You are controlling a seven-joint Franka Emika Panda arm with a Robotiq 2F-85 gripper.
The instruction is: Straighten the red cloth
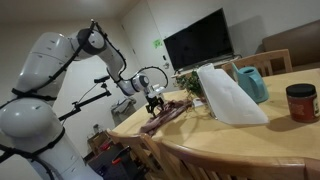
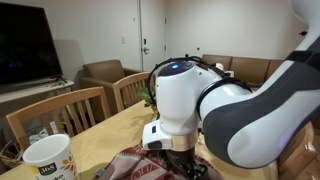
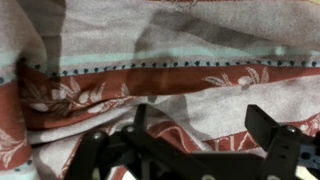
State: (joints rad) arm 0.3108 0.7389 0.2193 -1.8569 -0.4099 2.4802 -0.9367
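The red cloth (image 1: 165, 117) lies crumpled on the near end of the wooden table (image 1: 250, 140). It is dark red with white and pale stripes and a leaf pattern, and it fills the wrist view (image 3: 150, 80). In an exterior view it (image 2: 135, 163) shows under the arm. My gripper (image 1: 154, 104) hangs just above the cloth with its fingers pointing down. In the wrist view the gripper (image 3: 195, 125) is open, its two dark fingers apart with folded cloth between and below them, not pinched.
A white bag or pitcher (image 1: 228, 95), a teal jug (image 1: 251, 83), a red jar (image 1: 300, 102) and a plant (image 1: 188, 83) stand on the table. A white mug (image 2: 48, 158) stands near the edge. Wooden chairs (image 2: 60, 115) line the table. A TV (image 1: 198, 40) is behind.
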